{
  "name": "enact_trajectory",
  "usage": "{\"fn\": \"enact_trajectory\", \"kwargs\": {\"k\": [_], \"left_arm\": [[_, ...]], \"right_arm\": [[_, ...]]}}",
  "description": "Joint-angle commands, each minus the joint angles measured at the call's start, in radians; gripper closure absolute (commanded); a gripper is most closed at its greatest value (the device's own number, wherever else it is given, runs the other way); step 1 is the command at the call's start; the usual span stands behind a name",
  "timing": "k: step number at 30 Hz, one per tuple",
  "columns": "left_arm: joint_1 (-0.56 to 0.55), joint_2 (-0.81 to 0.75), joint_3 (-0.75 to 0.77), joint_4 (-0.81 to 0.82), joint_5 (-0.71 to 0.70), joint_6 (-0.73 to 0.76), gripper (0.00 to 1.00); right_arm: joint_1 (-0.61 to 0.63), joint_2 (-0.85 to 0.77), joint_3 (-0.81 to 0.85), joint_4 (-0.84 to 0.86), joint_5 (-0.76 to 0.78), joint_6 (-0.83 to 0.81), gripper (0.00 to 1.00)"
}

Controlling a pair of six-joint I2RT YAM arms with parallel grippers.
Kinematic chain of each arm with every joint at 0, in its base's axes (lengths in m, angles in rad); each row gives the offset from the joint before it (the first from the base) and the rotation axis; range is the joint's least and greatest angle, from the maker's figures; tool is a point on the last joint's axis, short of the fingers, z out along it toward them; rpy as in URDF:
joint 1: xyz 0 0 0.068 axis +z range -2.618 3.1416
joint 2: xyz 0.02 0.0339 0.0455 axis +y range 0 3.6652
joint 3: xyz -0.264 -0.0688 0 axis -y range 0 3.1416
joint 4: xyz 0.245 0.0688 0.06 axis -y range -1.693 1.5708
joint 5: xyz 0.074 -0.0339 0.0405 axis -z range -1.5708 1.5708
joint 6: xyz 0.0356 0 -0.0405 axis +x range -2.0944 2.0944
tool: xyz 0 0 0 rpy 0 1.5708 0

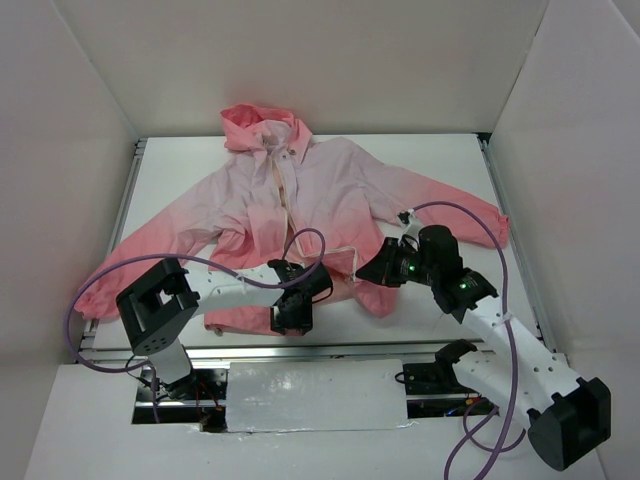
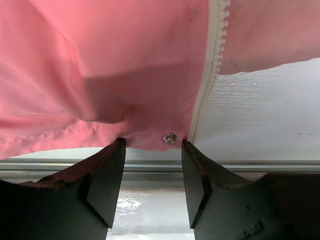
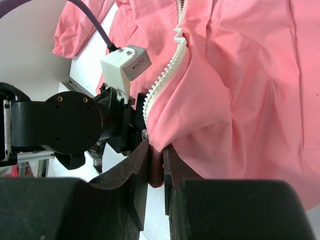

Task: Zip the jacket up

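Jacket (image 1: 300, 195) hem pinched in right claw (image 3: 156, 152); left claw (image 2: 152, 147) parted nearby.

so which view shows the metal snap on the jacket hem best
Left wrist: the snap sits sharp at the jacket hem corner, just beyond the left gripper. Top external and right wrist don't resolve it.

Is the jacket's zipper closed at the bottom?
No, in the left wrist view the zipper teeth run along one jacket panel alone, with bare table showing beside them.
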Motion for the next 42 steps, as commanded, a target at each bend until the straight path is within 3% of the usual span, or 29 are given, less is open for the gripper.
{"fn": "enact_trajectory", "kwargs": {"k": [1,17,34,38,42], "left_arm": [[-0.003,0.009,-0.022,-0.001,-0.030,-0.030,0.40],[-0.004,-0.054,0.006,-0.040,-0.076,-0.031,0.37],[-0.010,0.023,-0.052,0.019,-0.046,-0.036,0.38],[-0.017,0.031,-0.130,0.080,-0.031,-0.051,0.39],[-0.024,0.041,-0.172,0.130,-0.008,-0.057,0.48]], "right_arm": [[-0.003,-0.025,0.005,-0.008,-0.009,-0.012,1.00],[-0.002,-0.049,-0.016,-0.007,-0.014,0.001,1.00],[-0.003,-0.057,-0.015,-0.016,-0.014,0.002,1.00],[-0.002,-0.063,-0.022,-0.017,-0.012,0.002,1.00],[-0.002,-0.066,-0.024,-0.022,-0.014,0.001,1.00]]}}
